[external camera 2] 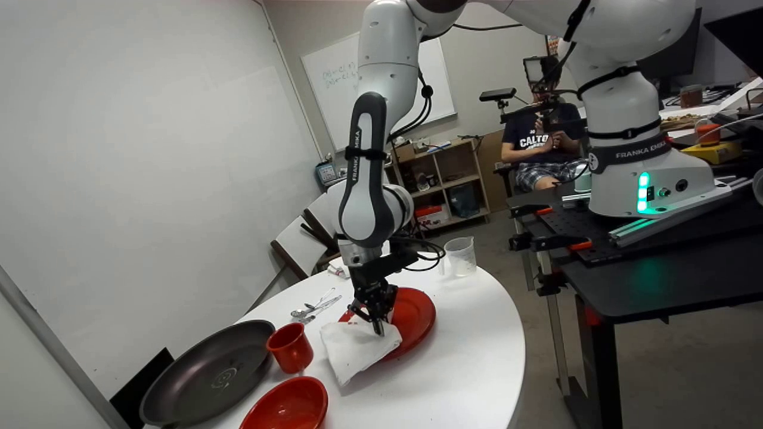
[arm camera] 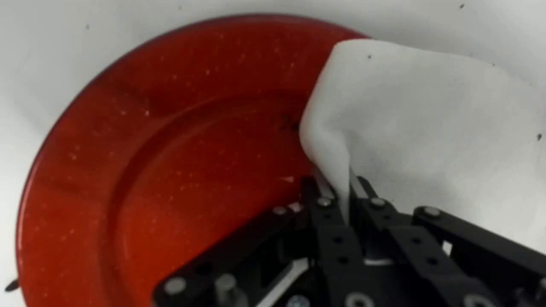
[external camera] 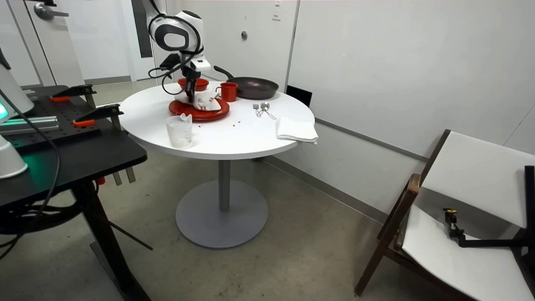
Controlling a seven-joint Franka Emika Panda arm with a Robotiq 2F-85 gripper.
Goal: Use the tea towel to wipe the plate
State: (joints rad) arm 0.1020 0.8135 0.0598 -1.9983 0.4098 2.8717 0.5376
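The tea towel is white with some red markings; it shows in both exterior views (external camera: 207,100) (external camera 2: 356,351) and on the right of the wrist view (arm camera: 431,115). It lies partly over the red plate (external camera: 177,108) (external camera 2: 417,314) and partly over the white table. In the wrist view the plate (arm camera: 183,170) fills the left, with small pale specks and a few dark ones on it. My gripper (external camera: 191,98) (external camera 2: 377,326) (arm camera: 337,187) points down over the plate, shut on a pinched fold of the towel. The plate's part under the towel is hidden.
On the round white table (external camera: 246,136) stand a red bowl (external camera: 201,85), red mug (external camera: 229,92), dark frying pan (external camera: 256,88) and clear measuring cup (external camera: 179,133). Metal utensils (external camera: 264,109) and a folded white cloth (external camera: 296,130) lie beyond the plate. Dark crumbs dot the table.
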